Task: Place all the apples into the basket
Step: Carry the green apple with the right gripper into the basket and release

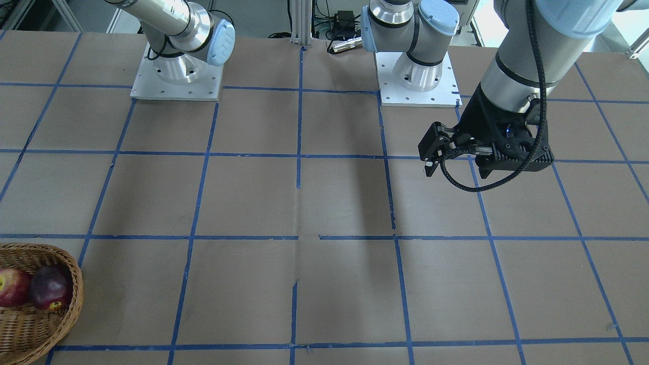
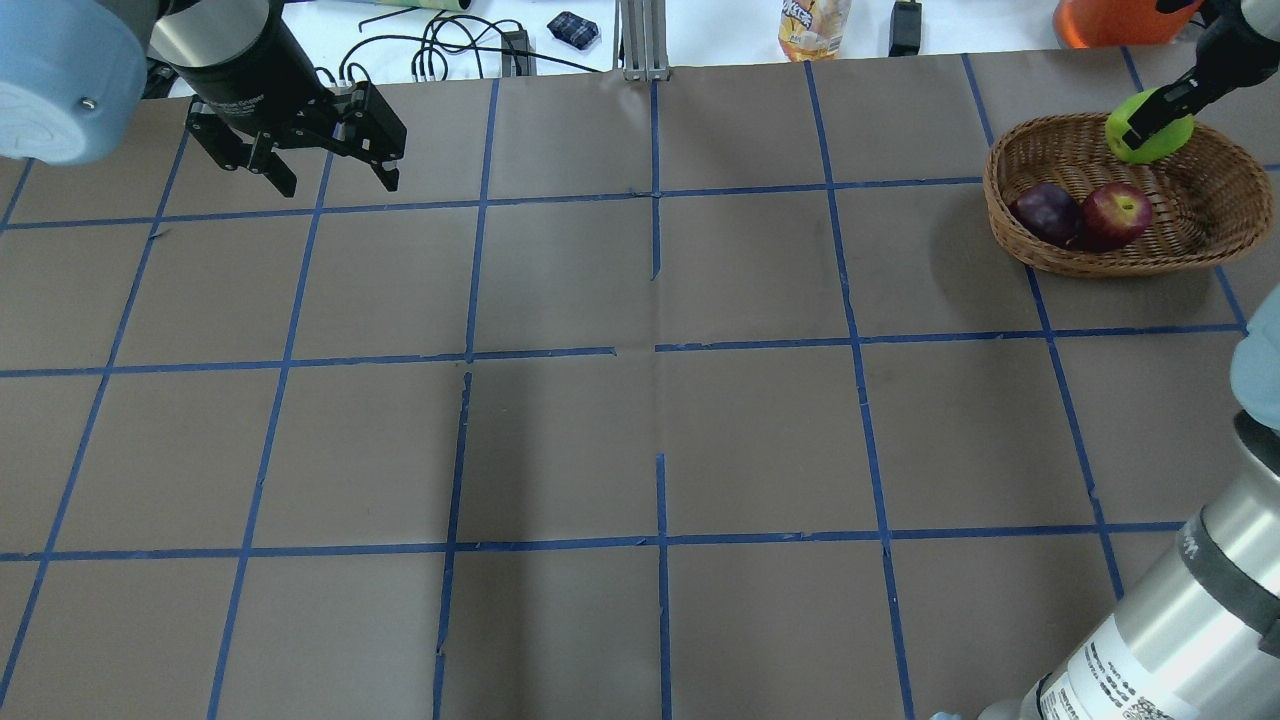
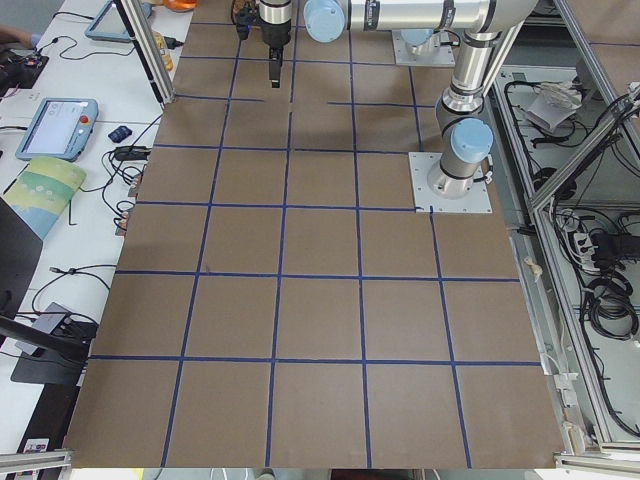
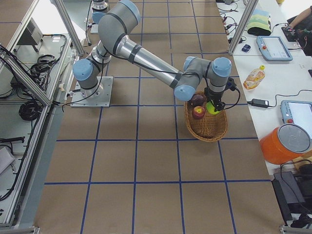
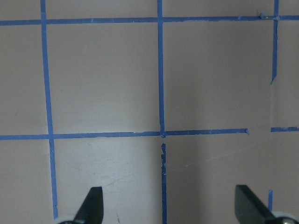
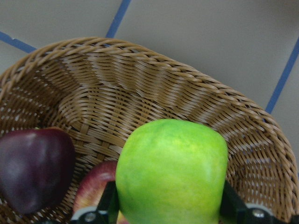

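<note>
Table [image 2: 640, 440], right tool [image 2: 1155, 118] gripping green apple [image 6: 170, 168] above basket [image 2: 1040, 255]

2 apples [image 2: 1118, 213] in basket [image 2: 1212, 215]; green apple [image 2: 1170, 142] above

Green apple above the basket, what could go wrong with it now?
1. The right gripper holds the green apple near the far rim of the basket. Let go there, it might bounce out.
2. It could drop onto the red apple or dark apple below and bruise them.
</note>
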Action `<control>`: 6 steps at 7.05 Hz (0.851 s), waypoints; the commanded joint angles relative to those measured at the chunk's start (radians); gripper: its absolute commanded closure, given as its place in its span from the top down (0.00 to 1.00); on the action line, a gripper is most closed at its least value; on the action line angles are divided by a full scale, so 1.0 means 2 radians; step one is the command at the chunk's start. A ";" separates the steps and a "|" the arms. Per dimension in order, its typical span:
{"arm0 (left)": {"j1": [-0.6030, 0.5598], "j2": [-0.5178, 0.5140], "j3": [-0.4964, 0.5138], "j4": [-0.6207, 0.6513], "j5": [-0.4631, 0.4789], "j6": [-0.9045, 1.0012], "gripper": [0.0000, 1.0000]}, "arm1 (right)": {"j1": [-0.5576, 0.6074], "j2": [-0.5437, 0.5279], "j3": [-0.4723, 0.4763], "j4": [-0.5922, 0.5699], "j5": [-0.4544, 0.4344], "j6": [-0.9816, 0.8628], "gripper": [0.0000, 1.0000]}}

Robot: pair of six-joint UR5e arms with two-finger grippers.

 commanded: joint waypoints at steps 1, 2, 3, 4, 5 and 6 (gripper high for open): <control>-0.002 -0.001 -0.004 0.007 -0.001 0.000 1.00 | -0.032 0.004 0.030 -0.015 -0.006 -0.027 0.50; -0.002 -0.005 -0.004 0.013 -0.001 0.000 1.00 | -0.032 0.005 0.028 -0.013 0.005 -0.025 0.98; -0.003 -0.004 -0.004 0.013 -0.001 -0.001 1.00 | -0.032 0.004 0.029 -0.008 0.018 -0.025 1.00; -0.003 -0.004 -0.005 0.013 -0.001 0.000 1.00 | -0.032 -0.001 0.027 0.004 0.017 -0.022 1.00; -0.003 -0.006 -0.004 0.014 -0.001 0.000 1.00 | -0.028 -0.016 0.021 0.041 0.018 -0.021 1.00; -0.003 -0.003 -0.004 0.013 0.002 0.000 1.00 | -0.010 -0.040 0.021 0.065 0.019 -0.016 1.00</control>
